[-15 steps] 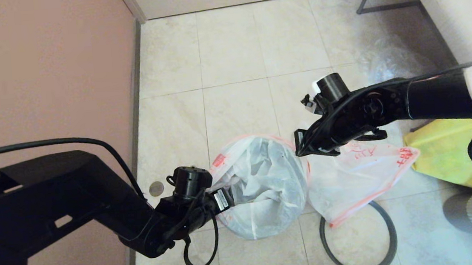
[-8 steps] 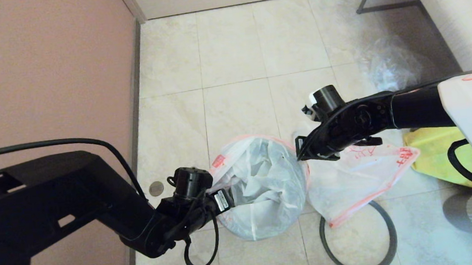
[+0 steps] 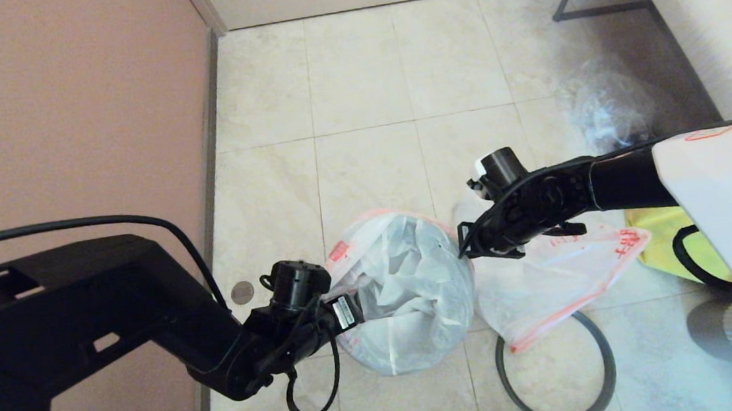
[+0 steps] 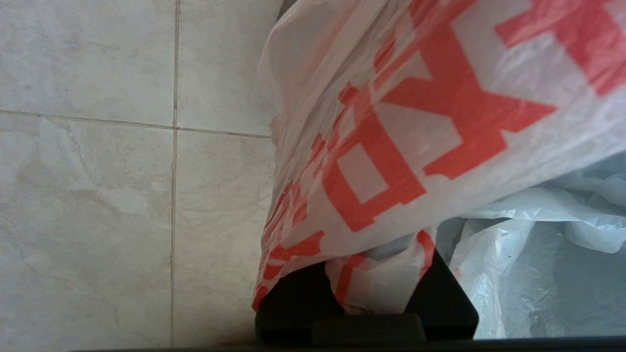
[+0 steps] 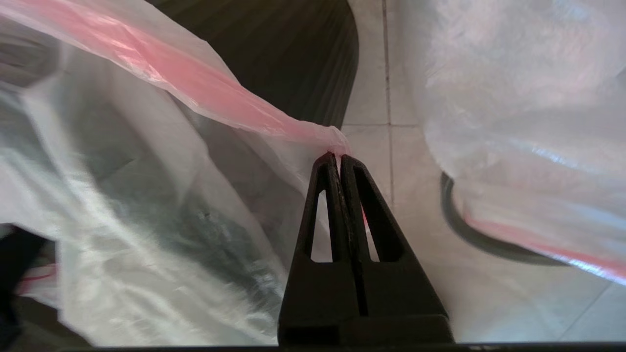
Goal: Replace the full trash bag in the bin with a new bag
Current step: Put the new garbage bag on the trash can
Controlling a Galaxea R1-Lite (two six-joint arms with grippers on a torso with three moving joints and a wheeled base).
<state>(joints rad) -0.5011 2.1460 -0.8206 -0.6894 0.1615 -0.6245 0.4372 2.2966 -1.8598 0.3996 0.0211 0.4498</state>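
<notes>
Right gripper (image 3: 461, 250), pressed together on the new bag's (image 3: 406, 288) red-edged hem at centre frame, faced the left gripper (image 3: 355, 312) pinching the opposite hem, the bin (image 5: 274, 58) directly beneath between them.

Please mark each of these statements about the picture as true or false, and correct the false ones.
1. The right gripper is shut on the edge of the white bag in the bin. True.
2. The left gripper is open and holds nothing. False: it is shut on a fold of the same bag, on the opposite side.
3. The dark hoop sits on the bin's rim. False: it lies on the floor beside the bin, partly under a second white bag.
4. A yellow bag lies on the floor behind the right arm. True.
5. The bin has tipped over. False: it stands upright, its mouth facing up.
</notes>
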